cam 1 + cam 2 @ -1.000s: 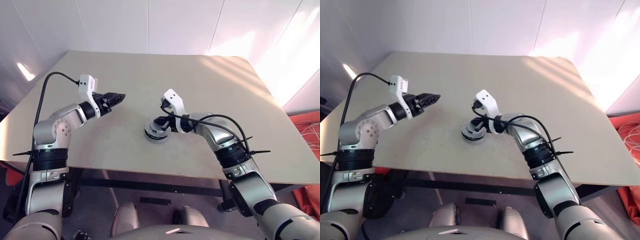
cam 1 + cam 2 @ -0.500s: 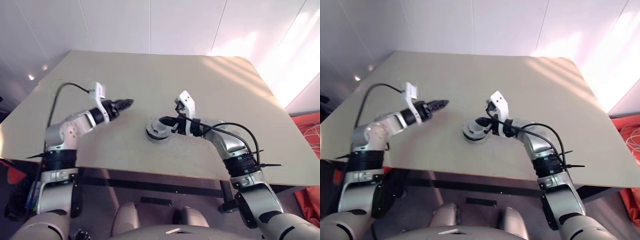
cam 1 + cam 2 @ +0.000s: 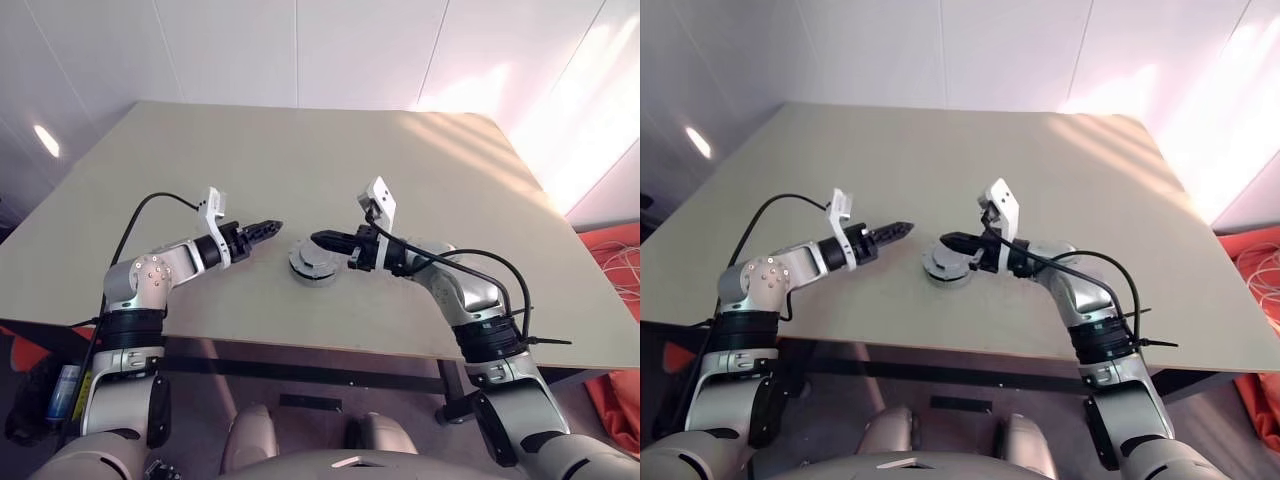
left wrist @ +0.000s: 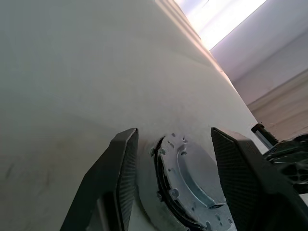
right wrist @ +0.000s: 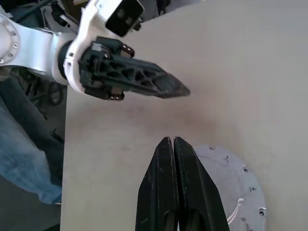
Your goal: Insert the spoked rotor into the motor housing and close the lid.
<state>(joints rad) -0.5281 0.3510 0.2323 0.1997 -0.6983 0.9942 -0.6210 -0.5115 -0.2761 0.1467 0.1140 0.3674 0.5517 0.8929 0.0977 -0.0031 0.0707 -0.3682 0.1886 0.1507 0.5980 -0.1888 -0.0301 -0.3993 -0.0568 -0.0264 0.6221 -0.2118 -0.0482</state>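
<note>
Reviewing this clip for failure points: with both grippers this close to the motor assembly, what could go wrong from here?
The open left gripper frames the round assembly; closing off-centre could push it across the table. The shut right gripper hangs just over its rim and near the left fingertips, so the two could knock together.

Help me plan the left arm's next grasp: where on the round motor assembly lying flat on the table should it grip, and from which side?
Judging by its pose, grip the motor assembly across its ribbed rim, coming from its left. It lies flat and round, and the left gripper is open with its fingers already framing the rim. The right gripper hangs shut at its right.
</note>
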